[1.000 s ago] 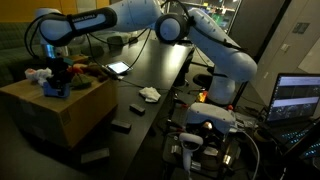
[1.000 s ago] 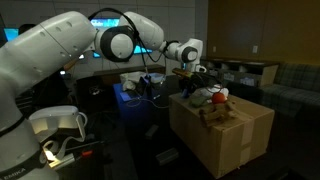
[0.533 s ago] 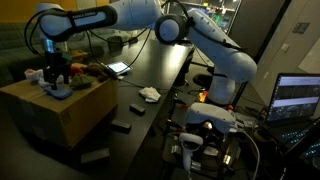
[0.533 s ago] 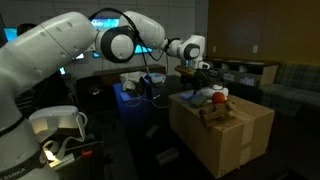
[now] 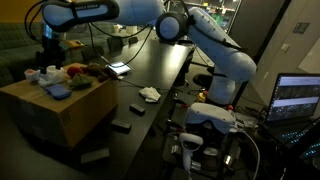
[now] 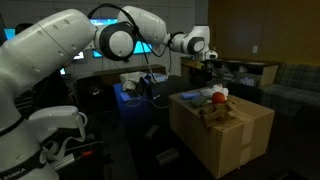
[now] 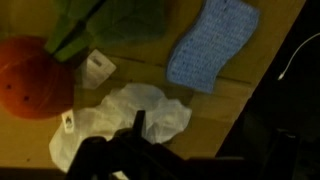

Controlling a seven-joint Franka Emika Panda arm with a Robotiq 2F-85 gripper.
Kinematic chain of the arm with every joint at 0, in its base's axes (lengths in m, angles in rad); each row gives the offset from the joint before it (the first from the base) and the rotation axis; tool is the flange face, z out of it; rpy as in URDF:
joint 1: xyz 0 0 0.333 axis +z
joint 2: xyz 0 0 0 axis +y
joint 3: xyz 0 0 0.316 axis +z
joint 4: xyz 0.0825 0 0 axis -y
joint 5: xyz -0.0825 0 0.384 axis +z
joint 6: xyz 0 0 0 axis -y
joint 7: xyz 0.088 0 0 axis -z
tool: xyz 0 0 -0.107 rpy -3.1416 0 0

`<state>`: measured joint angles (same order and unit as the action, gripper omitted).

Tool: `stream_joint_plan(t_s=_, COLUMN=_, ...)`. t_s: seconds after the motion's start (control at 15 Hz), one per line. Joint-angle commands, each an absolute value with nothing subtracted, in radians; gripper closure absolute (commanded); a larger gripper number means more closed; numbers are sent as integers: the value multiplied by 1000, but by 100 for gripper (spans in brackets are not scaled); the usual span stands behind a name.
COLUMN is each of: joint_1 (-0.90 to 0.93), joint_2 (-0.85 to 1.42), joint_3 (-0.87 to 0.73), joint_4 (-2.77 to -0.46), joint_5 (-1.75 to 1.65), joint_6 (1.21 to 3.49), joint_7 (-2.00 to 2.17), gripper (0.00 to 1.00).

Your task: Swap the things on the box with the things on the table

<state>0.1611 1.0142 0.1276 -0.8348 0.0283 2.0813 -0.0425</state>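
Note:
A cardboard box [image 5: 62, 118] [image 6: 228, 135] carries a blue sponge [image 5: 58, 90] [image 7: 214, 46], a white crumpled cloth [image 7: 128, 120], an orange ball [image 7: 30, 80] [image 6: 217, 98] and a green cloth [image 7: 110, 18]. My gripper [image 5: 47, 37] [image 6: 207, 66] hangs above the box top, clear of everything on it. In the wrist view my gripper [image 7: 205, 150] is open, one dark finger [image 7: 138, 124] over the white cloth and nothing between the jaws. On the black table [image 5: 165, 65] lie a white crumpled wad [image 5: 150, 94] and a lit phone [image 5: 118, 68].
Small black blocks [image 5: 135, 108] [image 5: 121, 126] lie on the table near the box, and another one [image 5: 95, 155] lies lower down. A laptop [image 5: 297, 98] stands at the far side by the robot base [image 5: 210, 118]. A green couch [image 6: 128, 100] sits behind the box.
My gripper has opened and let go of the blue sponge, which now lies on the box. It has then risen up and sideways, away from the box top.

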Motion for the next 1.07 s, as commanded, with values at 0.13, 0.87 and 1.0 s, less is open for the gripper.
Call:
stream_joint_plan(t_s=0.13, joint_1=181, joint_2=1028, joint_3=81, joint_4=-882, joint_5=-10, joint_6=2430, joint_7=-12, gripper=0)
stream_joint_plan(t_s=0.87, joint_1=204, joint_2=1126, joint_3=-24, joint_4=-894, joint_5=-89, joint_6=2602, joint_7=13, gripper=0)
stream_joint_plan(t_s=1.0, joint_1=201, joint_2=1143, joint_3=-34, joint_4=-885, joint_5=-96, joint_6=2593, joint_7=14, gripper=0)
